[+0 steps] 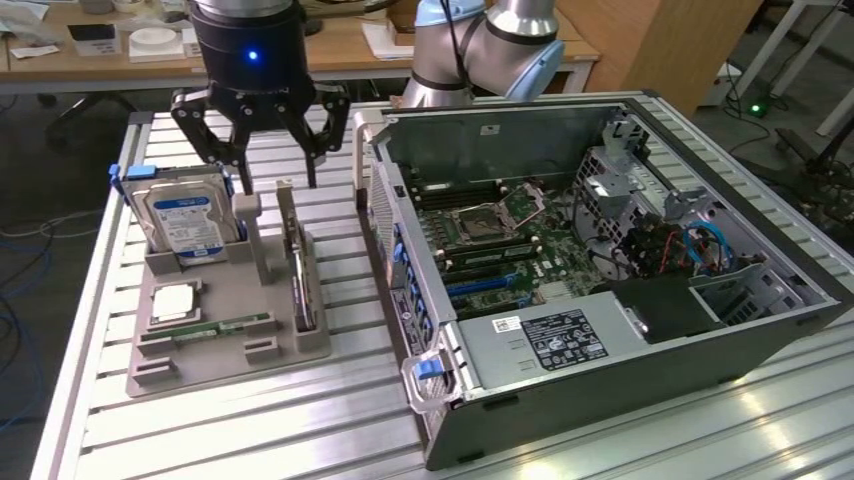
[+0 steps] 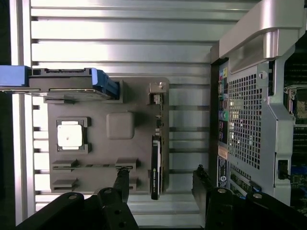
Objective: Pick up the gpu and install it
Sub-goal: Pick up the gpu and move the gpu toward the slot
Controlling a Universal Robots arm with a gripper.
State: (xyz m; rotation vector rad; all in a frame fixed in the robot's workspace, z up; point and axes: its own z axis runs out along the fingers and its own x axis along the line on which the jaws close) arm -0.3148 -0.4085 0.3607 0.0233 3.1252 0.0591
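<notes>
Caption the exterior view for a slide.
Open gripper hovers over the graphics card standing on edge in the grey tray, beside the open computer case.

Black linkage-fingered gripper (image 1: 278, 182), blue light (image 1: 251, 55) (glowing), silver arm (image 1: 523, 45), pale-blue joint caps (image 1: 441, 12)

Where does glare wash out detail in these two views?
Wrist view: the slatted table glares near-white and the processor lid is blown out, while the gpu reads dark. Exterior view: softer sheen on the table's near slats; the computer case interior is dimmer.

wooden desk (image 1: 342, 52) behind | wooden cabinet (image 1: 657, 50) | slatted aluminium table (image 1: 267, 432) | dark floor (image 1: 51, 165)
</notes>
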